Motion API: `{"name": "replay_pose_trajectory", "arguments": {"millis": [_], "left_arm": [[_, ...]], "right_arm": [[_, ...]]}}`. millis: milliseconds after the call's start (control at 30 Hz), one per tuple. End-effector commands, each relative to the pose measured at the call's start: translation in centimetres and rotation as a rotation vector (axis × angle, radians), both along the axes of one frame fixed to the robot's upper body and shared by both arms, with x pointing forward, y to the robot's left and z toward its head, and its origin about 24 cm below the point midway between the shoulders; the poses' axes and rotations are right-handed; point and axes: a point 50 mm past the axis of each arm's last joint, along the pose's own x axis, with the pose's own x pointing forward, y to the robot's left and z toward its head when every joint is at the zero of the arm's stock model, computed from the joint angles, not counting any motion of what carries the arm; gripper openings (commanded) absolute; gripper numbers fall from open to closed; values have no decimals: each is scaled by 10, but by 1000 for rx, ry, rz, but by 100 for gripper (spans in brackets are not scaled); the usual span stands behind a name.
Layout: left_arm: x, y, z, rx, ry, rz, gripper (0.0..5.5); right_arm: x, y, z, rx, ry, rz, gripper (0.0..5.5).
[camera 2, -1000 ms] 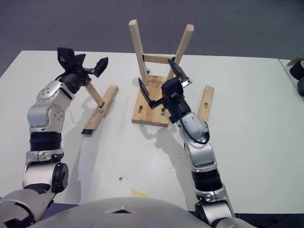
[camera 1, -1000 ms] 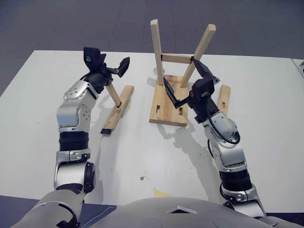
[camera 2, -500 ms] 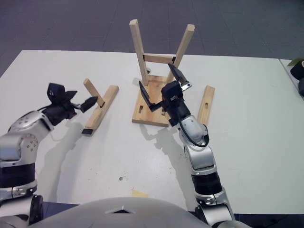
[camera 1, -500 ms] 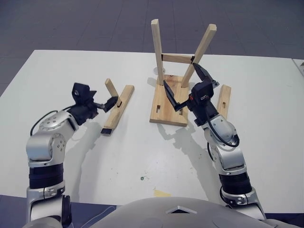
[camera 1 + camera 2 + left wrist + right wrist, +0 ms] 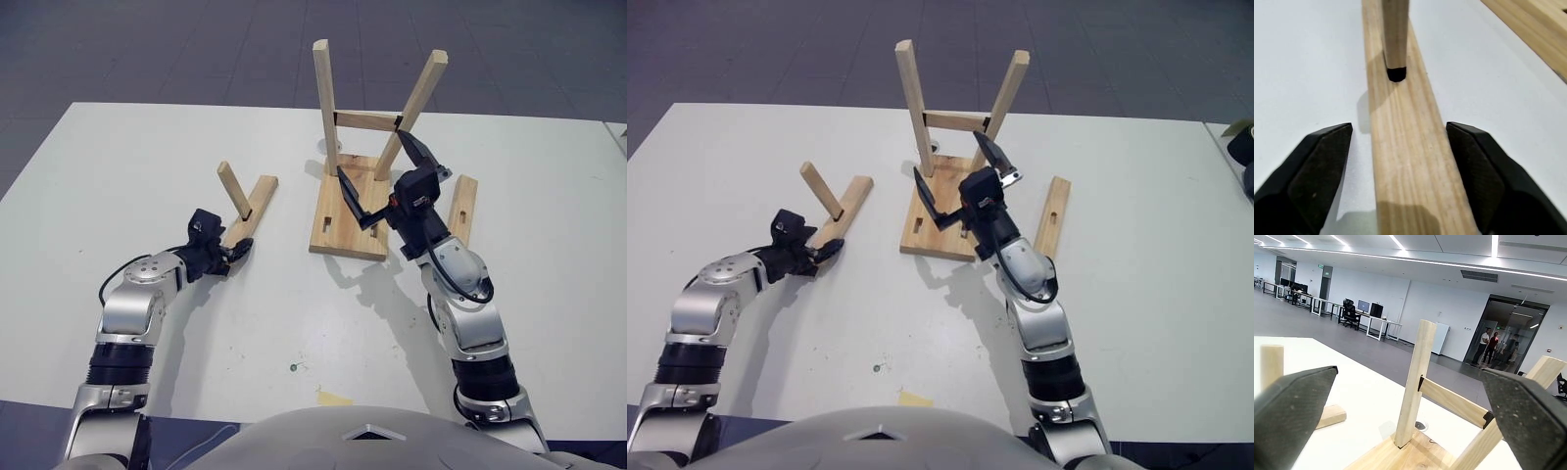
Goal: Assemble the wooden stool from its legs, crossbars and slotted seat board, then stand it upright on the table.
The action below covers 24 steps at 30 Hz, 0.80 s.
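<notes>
White table top (image 5: 294,323) fills most of what you see from the head camera, with dark grey floor tiles (image 5: 147,49) beyond its far edge. A small yellowish scrap (image 5: 331,399) lies near the table's front edge. The right wrist camera looks out on an open office with rows of desks, strip lights on the ceiling and glass doors at the back.

At the centre-back of the table you have the seat board (image 5: 338,230) lying flat. Two legs (image 5: 325,108) rise from it, leaning apart, with a crossbar (image 5: 364,120) joining them about halfway up. To its left a loose leg (image 5: 250,215) lies on the table with a short crossbar (image 5: 233,190) standing tilted in its slot. To the right of the board a second loose leg (image 5: 460,206) lies flat, slot facing up.

Your left arm is stretched low along the table. The left gripper (image 5: 1399,166) sits at the near end of the left loose leg with its jaws spread wider than the wood, one pad on each side.

Your right arm is bent upward from the elbow. The right gripper (image 5: 370,157) is raised over the seat board, in front of the two standing legs, its jaws wide apart and holding nothing.
</notes>
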Motion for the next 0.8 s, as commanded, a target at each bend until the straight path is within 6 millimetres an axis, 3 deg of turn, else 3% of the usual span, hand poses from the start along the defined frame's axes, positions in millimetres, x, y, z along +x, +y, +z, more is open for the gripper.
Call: {"name": "replay_pose_trajectory", "arguments": {"millis": [33, 267, 367, 533, 633, 700, 800], "left_arm": [[-6, 4, -10, 72, 67, -43, 292], [0, 14, -2, 151, 65, -47, 207], [17, 10, 26, 120, -87, -12, 207], [59, 23, 97, 192, -506, 301, 207], [63, 12, 142, 134, -806, 333, 207], [56, -7, 164, 37, -952, 237, 207], [43, -39, 162, -71, -920, -47, 207]], "right_arm": [[0, 0, 1, 3, -3, -10, 540], [0, 0, 0, 4, 0, -15, 540], [0, -2, 1, 5, 1, -19, 540], [7, -8, -1, 72, 68, -43, 540], [15, -15, 8, 261, 158, -26, 540], [17, -18, 20, 513, 257, 70, 540], [6, -16, 44, 866, 366, 404, 540]]}}
